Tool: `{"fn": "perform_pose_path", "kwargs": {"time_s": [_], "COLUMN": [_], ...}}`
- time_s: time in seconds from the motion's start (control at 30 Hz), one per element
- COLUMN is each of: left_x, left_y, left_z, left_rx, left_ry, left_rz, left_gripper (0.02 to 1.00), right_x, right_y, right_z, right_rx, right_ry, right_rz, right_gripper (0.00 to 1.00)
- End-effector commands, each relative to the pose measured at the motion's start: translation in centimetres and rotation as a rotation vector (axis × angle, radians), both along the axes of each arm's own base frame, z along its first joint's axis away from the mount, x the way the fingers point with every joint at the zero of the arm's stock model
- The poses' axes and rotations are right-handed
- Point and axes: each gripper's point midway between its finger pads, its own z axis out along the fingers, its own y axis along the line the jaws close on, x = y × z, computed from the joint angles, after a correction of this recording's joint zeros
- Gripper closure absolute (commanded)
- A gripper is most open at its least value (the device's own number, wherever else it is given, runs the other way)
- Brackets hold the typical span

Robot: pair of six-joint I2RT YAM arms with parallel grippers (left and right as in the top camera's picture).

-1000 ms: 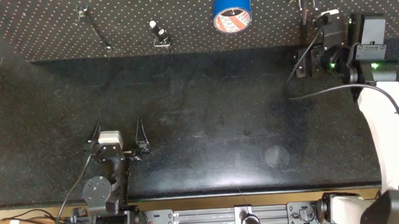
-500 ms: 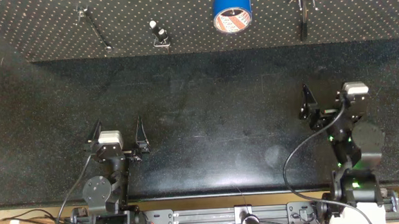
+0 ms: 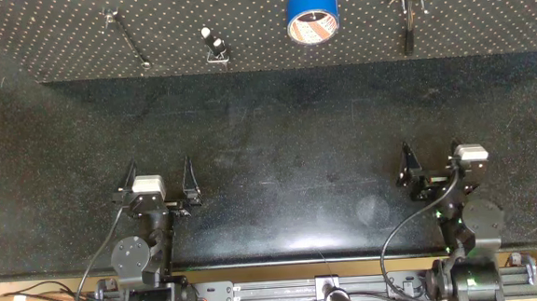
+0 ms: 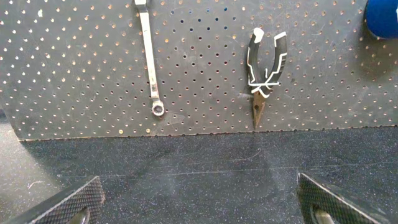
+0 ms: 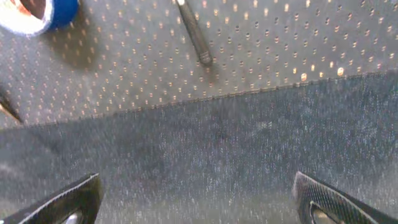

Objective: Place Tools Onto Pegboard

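Crouching low, folded; left fingers (image 3: 188, 178), right fingers (image 3: 406, 162) (both spread wide).

1. This is a workshop-style robot test bench.
2. A dark pegboard (image 3: 56, 33) runs along the 12 o'clock edge with hand tools hung on it. A combination wrench (image 3: 131, 42) is at 11 o'clock, with needle-nose pliers (image 3: 214, 45) just beside it. A roll of blue tape (image 3: 312, 15) is at 12 and a hammer (image 3: 408, 21) at 1.
3. A black speckled tabletop (image 3: 277, 141) meets the board.
4. The left arm (image 3: 148, 242) at 7 o'clock and the right arm (image 3: 469, 222) at 5 stand on a metal rail (image 3: 277, 288), trailing loose cables (image 3: 391, 236).
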Motion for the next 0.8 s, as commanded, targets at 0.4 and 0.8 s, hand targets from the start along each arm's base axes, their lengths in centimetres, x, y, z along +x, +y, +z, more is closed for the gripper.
{"fn": "perform_pose_path", "kwargs": {"time_s": [0.4,0.8], "left_x": [0.0,0.0], "left_y": [0.0,0.0], "left_z": [-0.1,-0.1], "left_rx": [0.001,0.001], "left_ry": [0.0,0.0], "left_rz": [-0.004,-0.004], "left_gripper": [0.023,0.023], "right_x": [-0.7,-0.6], "right_y": [1.9,1.3], "right_z": [3.3,3.4], "right_rx": [-0.062,-0.318], "right_ry": [-0.154,-0.19], "right_rz": [0.082,0.107], "right_gripper": [0.005,0.005]}}
